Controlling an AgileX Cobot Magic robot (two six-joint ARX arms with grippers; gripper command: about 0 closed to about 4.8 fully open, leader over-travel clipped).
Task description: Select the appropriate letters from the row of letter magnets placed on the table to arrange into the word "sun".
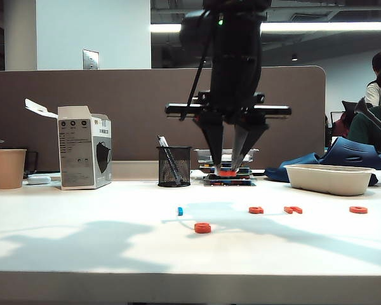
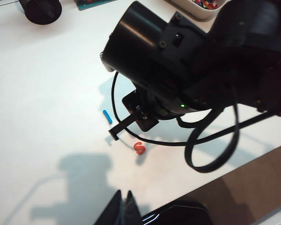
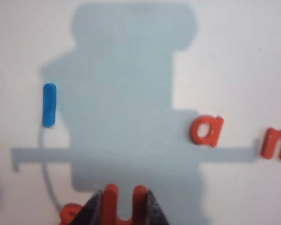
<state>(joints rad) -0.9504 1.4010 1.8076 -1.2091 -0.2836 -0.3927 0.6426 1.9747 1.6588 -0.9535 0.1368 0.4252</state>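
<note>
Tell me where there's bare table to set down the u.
Right gripper holds the u above the s. Bare table lies right of the s, nearer than the a and n. Crowded: that back row, also the blue piece. Left gripper hangs clear.

Exterior camera sits low at table [image 1: 82, 254] edge; wrist cameras look down (sharing blue letter [image 3: 49, 104]).

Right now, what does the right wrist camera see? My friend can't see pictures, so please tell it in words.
The right gripper holds an orange-red letter u between its dark fingers above the white table. Part of another orange-red letter shows beside it; a blue letter, an a and an n lie farther off.
</note>
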